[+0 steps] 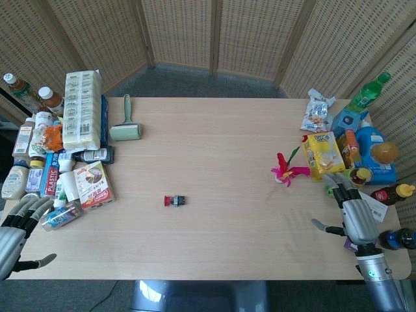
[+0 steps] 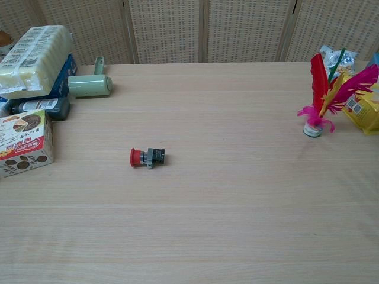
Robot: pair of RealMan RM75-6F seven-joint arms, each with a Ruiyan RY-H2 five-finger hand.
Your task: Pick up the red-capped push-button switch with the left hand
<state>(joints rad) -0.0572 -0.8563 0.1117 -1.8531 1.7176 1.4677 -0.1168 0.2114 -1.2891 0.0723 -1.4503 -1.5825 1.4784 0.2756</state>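
Progress: nothing done yet | switch (image 1: 175, 201) lies on its side mid-tabletop (image 1: 227, 247), untouched | your left robot hand (image 1: 16, 227) waits at the tabletop's left edge, fingers spread, empty | left: reach, grasp, lift.

On your far left you have a tall pack of sponges (image 1: 82, 109) with a green lint roller (image 1: 125, 127) lying just beside it on the table (image 1: 221, 247). Nearer, a snack box (image 1: 94, 184) lies flat among bottles and jars. On your right, a pink feather shuttlecock (image 2: 323, 97) stands upright, near a yellow snack bag (image 1: 322, 155) and a green bottle (image 1: 366, 93).
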